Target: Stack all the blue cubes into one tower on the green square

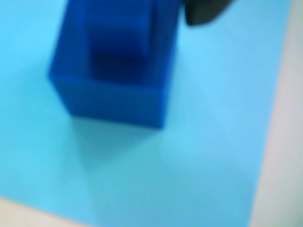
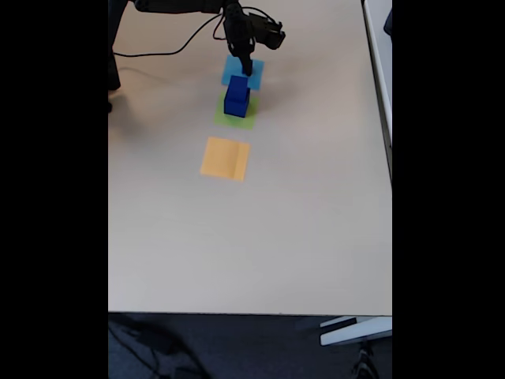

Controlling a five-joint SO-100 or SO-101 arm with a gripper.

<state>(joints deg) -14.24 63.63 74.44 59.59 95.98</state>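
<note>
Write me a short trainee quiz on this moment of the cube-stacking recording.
1. How many flat coloured patches lie on the table in the fixed view?
2. True or false: in the wrist view a smaller blue cube sits on a larger blue cube.
3. Which patch lies farthest from the gripper in the fixed view: A light-blue patch, B green square, C orange patch?
Key: 1 three; 2 true; 3 C.

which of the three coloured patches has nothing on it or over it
The orange patch, nearest the camera in the fixed view. The green square and the light-blue patch carry the blue cubes, and the gripper hangs over the light-blue patch.
</note>
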